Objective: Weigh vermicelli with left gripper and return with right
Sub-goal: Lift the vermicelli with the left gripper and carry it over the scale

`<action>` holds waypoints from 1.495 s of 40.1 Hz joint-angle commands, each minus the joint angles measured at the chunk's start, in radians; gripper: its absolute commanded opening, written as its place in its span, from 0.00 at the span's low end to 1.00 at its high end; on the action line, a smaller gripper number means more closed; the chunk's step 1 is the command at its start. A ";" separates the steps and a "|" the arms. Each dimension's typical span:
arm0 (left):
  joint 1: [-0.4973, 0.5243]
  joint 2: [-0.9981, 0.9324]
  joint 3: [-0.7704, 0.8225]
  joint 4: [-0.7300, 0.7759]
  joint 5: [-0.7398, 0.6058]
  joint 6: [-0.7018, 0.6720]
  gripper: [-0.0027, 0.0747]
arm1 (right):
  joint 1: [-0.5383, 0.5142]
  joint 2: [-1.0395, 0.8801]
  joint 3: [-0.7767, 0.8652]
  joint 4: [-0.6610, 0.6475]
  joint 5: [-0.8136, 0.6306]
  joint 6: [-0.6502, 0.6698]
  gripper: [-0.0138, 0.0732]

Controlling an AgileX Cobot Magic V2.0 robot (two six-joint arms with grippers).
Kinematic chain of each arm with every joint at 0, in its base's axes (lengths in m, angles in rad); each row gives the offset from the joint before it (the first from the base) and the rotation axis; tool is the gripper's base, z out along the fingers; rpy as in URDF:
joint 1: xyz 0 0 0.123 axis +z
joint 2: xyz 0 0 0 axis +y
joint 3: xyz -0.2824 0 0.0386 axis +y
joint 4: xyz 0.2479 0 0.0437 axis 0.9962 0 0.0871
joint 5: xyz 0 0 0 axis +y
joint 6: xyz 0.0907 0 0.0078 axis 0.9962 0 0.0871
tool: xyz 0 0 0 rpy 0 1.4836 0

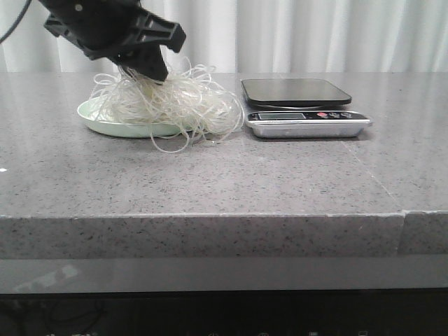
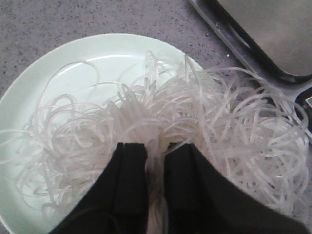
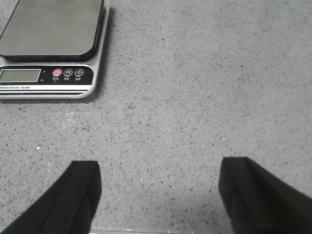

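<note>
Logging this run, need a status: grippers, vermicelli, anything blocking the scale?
Left gripper shut on vermicelli, strands still draped over plate. Right gripper open, hovering over bare counter. Scale platform bare, nothing in the way.

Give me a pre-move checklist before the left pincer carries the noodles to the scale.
1. Left pincer closed on the tangle of thin translucent whitish vermicelli: ok.
2. Whole bundle gathered: not ok; loops trail over the pale green round plate and onto the grey speckled stone countertop.
3. Black platform of the silver digital kitchen scale bare: ok.
4. Scale display zeroed: cannot tell.
5. Right pincer open, beside the scale: ok.
</note>
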 commanded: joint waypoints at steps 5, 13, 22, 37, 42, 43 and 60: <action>-0.008 -0.097 -0.130 -0.007 0.034 0.001 0.24 | -0.004 0.007 -0.032 0.004 -0.053 -0.008 0.86; -0.010 -0.101 -0.283 -0.007 0.124 0.001 0.24 | -0.004 0.007 -0.032 0.004 -0.053 -0.008 0.86; -0.035 -0.071 -0.460 -0.009 0.130 0.001 0.24 | -0.004 0.007 -0.032 0.004 -0.053 -0.008 0.86; -0.150 0.165 -0.811 -0.009 0.128 0.001 0.24 | -0.004 0.007 -0.032 0.004 -0.053 -0.008 0.86; -0.178 0.264 -0.923 -0.009 0.121 0.001 0.24 | -0.004 0.007 -0.032 0.004 -0.053 -0.008 0.86; -0.182 0.280 -0.939 -0.009 0.119 0.001 0.24 | -0.004 0.007 -0.032 0.004 -0.053 -0.008 0.86; -0.187 0.484 -1.024 0.007 0.110 0.001 0.27 | -0.004 0.007 -0.032 0.004 -0.045 -0.008 0.86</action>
